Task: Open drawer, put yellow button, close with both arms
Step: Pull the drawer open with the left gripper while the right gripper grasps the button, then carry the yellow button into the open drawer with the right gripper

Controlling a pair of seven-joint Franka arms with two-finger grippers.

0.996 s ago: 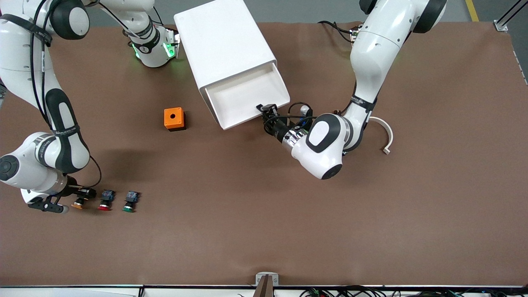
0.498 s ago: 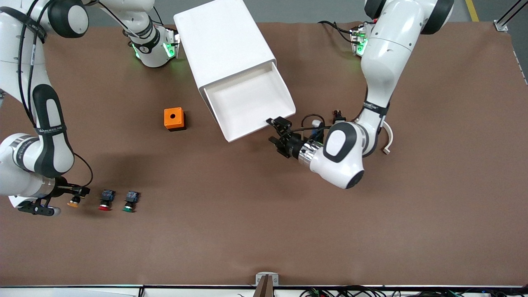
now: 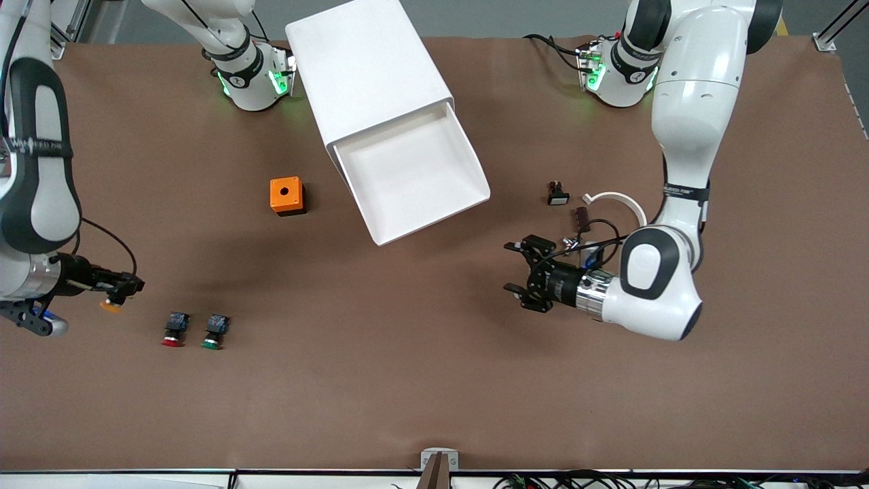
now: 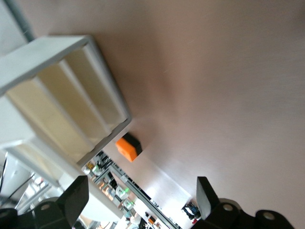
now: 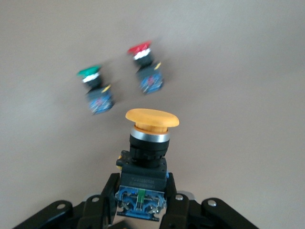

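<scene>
Right jaws (image 5: 143,210) clamp yellow button (image 5: 148,143), cap pointing outward.

The table (image 3: 434,380) wears a matt brown cover, smooth and paper-like. The drawer (image 3: 414,180) and its cabinet (image 3: 366,68) look like matt white plastic. The 2 arms (image 3: 692,75) are glossy white plastic with black bands. The yellow button (image 5: 151,119) has a smooth satin plastic cap over a shiny metal-looking collar.

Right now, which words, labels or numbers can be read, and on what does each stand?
On the right arm, a band's lettering: too small to read.
On the left arm, a band's lettering: too small to read.
On the yellow button, a body label: too blurred to read.
</scene>
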